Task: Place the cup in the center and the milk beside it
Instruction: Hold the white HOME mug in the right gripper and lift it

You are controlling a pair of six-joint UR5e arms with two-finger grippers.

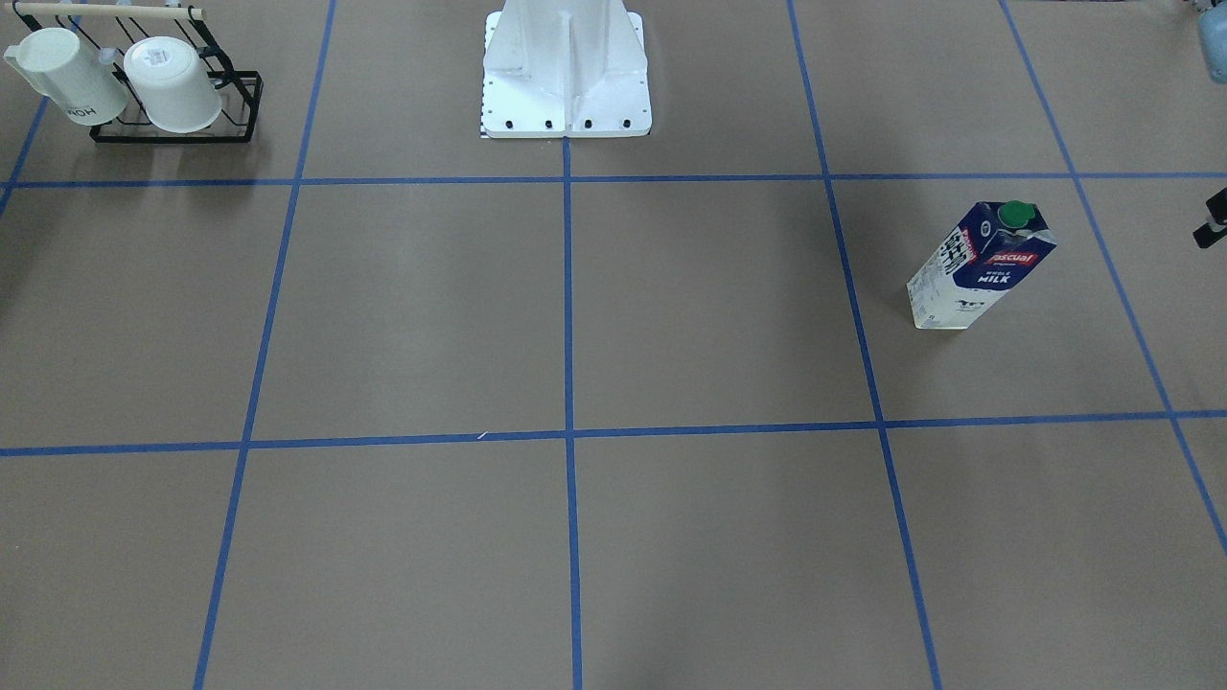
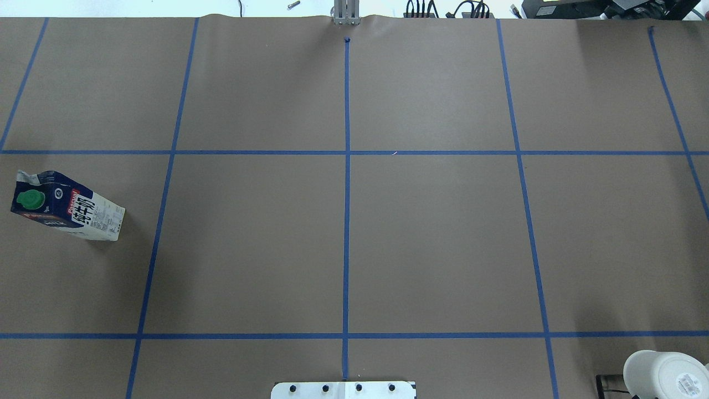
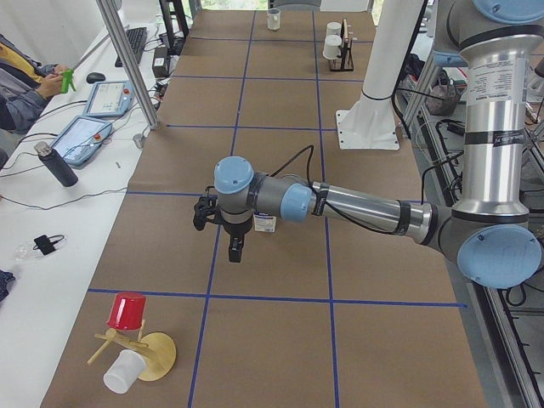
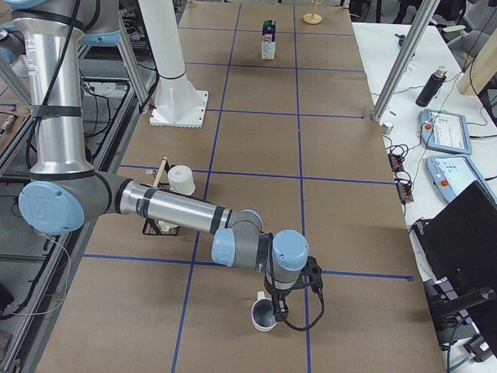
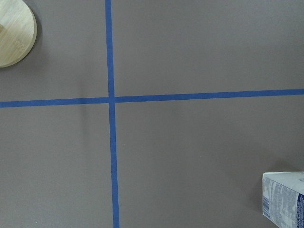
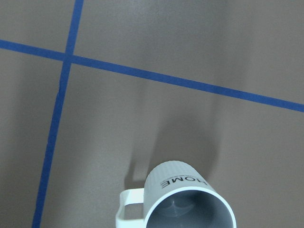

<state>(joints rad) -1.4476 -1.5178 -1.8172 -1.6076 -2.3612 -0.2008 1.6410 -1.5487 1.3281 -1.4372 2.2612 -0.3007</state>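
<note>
The cup (image 6: pixel 187 202) stands upright on the brown surface at the robot's far right end, with its handle and "HOME" lettering showing. In the exterior right view my right gripper (image 4: pixel 276 309) hangs right at the cup (image 4: pixel 264 317); I cannot tell whether it is open or shut. The milk (image 1: pixel 980 264) stands upright on the robot's left side and also shows in the overhead view (image 2: pixel 66 206). My left gripper (image 3: pixel 235 249) hangs beside it, towards the table's left end; I cannot tell its state. The center (image 2: pixel 347 152) is bare.
A black wire rack (image 1: pixel 235 120) with two white mugs (image 1: pixel 173 84) stands near the robot base (image 1: pixel 566 77) on its right. A wooden stand (image 3: pixel 153 357) with a red cup (image 3: pixel 127 310) and a white cup lies at the table's left end. Operators' gear lines the far edge.
</note>
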